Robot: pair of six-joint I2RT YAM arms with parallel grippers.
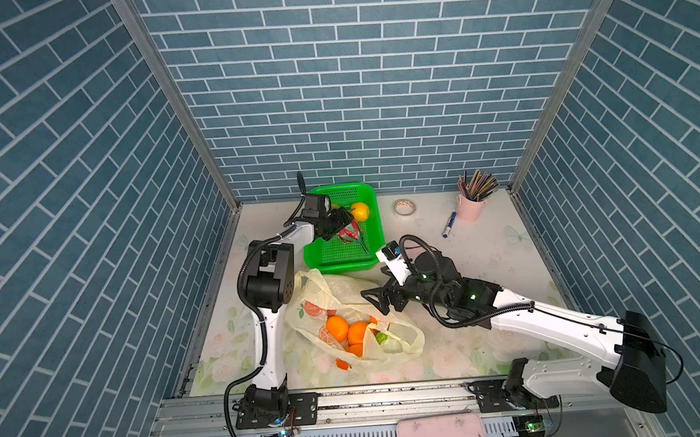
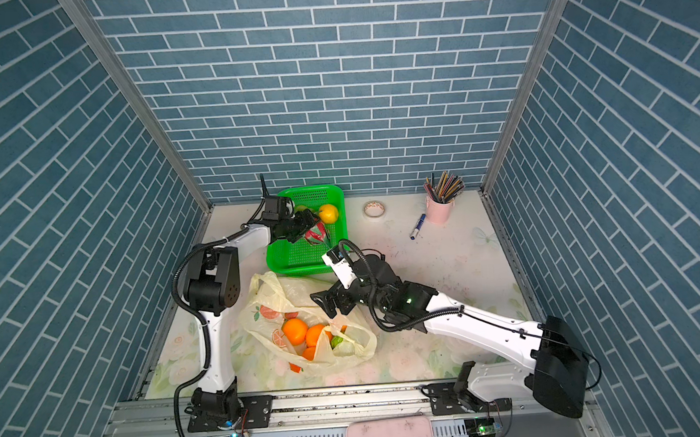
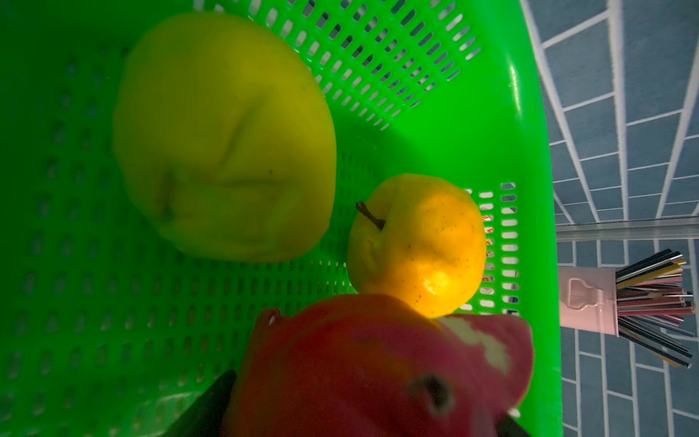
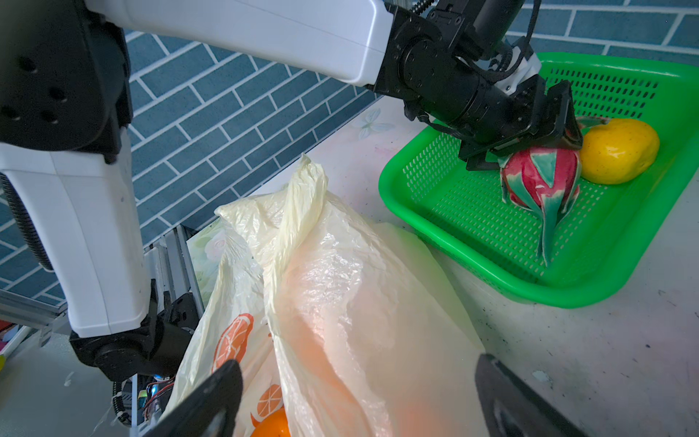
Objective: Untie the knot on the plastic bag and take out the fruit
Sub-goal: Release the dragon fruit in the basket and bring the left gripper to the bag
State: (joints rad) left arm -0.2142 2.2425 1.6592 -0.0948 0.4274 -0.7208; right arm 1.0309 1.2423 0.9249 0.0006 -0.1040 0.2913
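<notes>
— Well, where is the left gripper?
— At the back, a little left of the middle, over the basket. Its jaws are spread wide round the dragon fruit, which lies in the basket beside a yellow fruit and a yellow-green fruit. I can't tell whether it grips the dragon fruit or is loose.
— And the bag?
— Just near of the basket, slumped on the table with its mouth open and handles loose. Oranges and a green fruit show inside.
— The right gripper?
— At the bag's right edge, jaws wide apart and empty.
— How should what's left handle?
— The oranges look firm and round and will likely roll, so I'd take one across its middle. The film is thin, soft and slippery and may catch in the jaws. I'd pinch a handle to keep the mouth open.
</notes>
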